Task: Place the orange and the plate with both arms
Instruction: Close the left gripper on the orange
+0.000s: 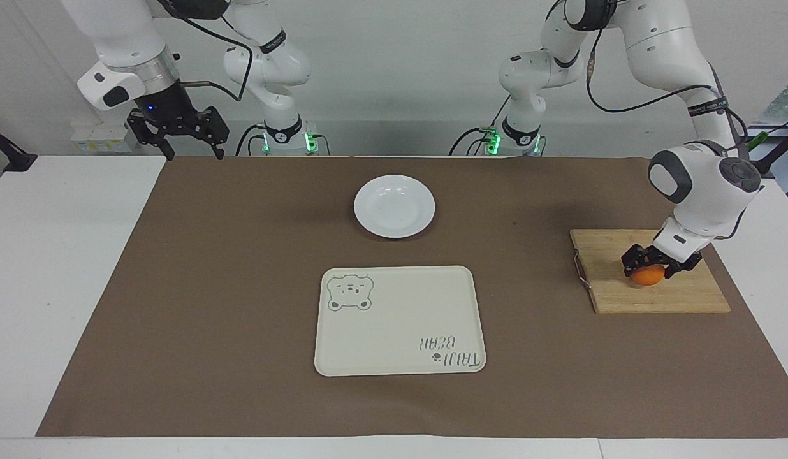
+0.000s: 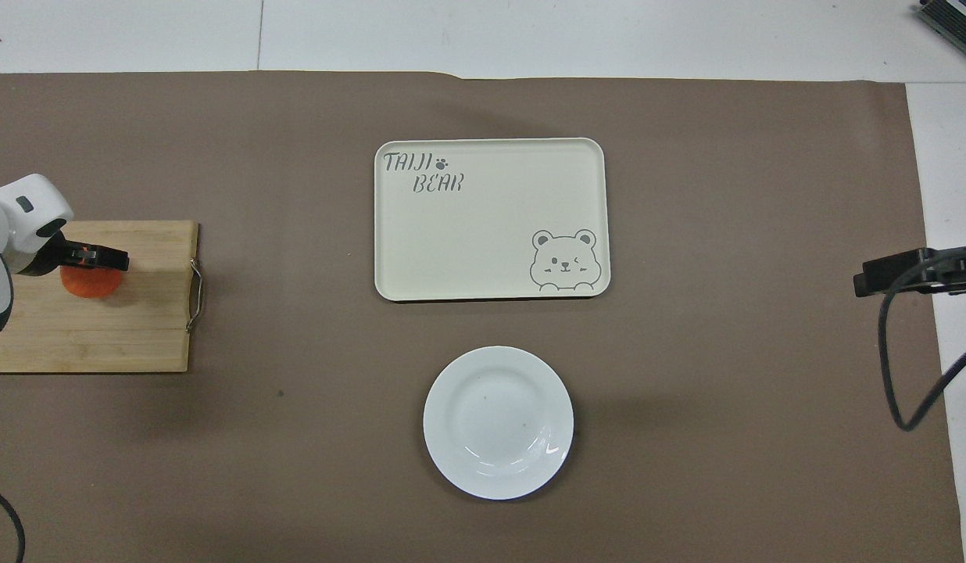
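The orange [image 1: 648,276] sits on a wooden cutting board [image 1: 662,296] at the left arm's end of the table. My left gripper [image 1: 649,268] is down on it, fingers open around it; in the overhead view the left gripper [image 2: 88,270] covers part of the orange [image 2: 88,285]. The white plate [image 1: 394,206] lies bare on the brown mat, nearer to the robots than the cream bear tray [image 1: 400,319]. My right gripper [image 1: 189,152] waits open and empty, raised over the mat's edge at the right arm's end.
The cutting board [image 2: 100,336] has a metal handle [image 2: 194,295] on the edge that faces the tray [image 2: 491,219]. The plate [image 2: 498,422] and the tray are a short gap apart. The brown mat [image 1: 209,287] covers most of the white table.
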